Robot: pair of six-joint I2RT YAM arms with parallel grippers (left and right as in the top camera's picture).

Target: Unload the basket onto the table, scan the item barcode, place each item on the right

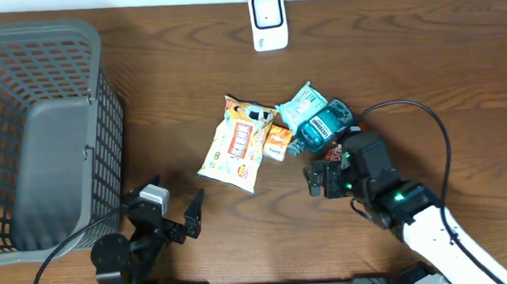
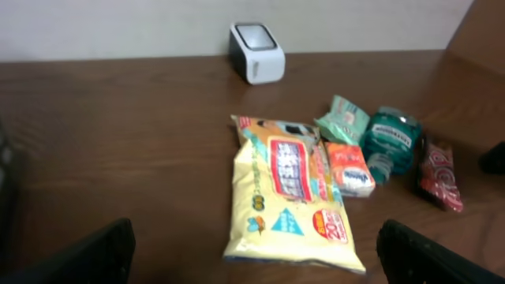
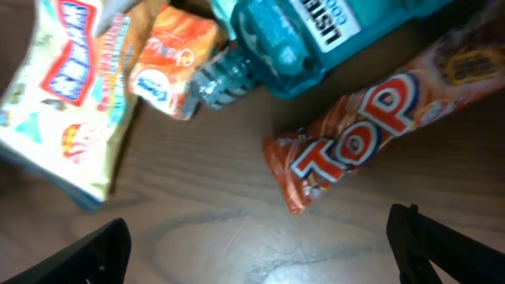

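The white barcode scanner (image 1: 267,20) stands at the table's far edge, and it also shows in the left wrist view (image 2: 256,52). Several items lie mid-table: a yellow wipes pack (image 1: 234,145), a small orange pack (image 1: 277,143), a teal packet (image 1: 301,105), a teal mouthwash bottle (image 1: 328,124) and a red TOP bar (image 3: 359,134). My right gripper (image 1: 324,175) hovers open just in front of the TOP bar, nothing between its fingers (image 3: 430,244). My left gripper (image 1: 175,200) hovers open near the front edge, facing the yellow pack (image 2: 288,193).
A large grey mesh basket (image 1: 36,49) fills the left side of the table. The right arm's black cable (image 1: 426,120) loops over the wood to the right of the items. Bare wood lies between the items and the scanner.
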